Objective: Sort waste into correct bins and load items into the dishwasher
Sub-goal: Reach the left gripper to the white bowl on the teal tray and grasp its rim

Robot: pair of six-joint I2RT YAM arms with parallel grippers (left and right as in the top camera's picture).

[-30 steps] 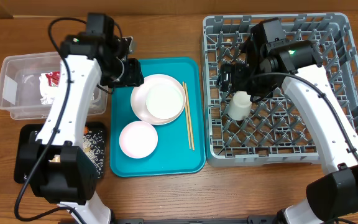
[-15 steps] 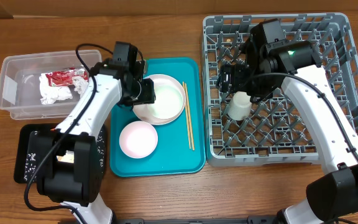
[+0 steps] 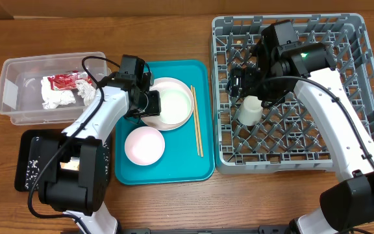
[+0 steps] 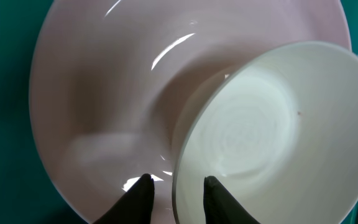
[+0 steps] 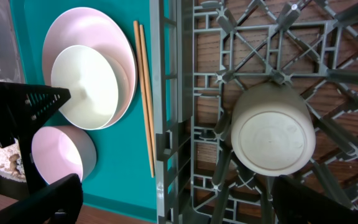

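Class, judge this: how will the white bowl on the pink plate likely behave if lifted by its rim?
The bowl looks glossy, so probably rigid and slippery. It looks tilted on the pink plate, so it may rock. Pinched at one edge by the left hand, it could swing.

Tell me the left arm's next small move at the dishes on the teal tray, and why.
Probably close the left gripper on the white bowl. In the wrist view its open fingers straddle the bowl's rim, one inside the bowl and one outside over the pale pink plate, so a grasp looks lined up.
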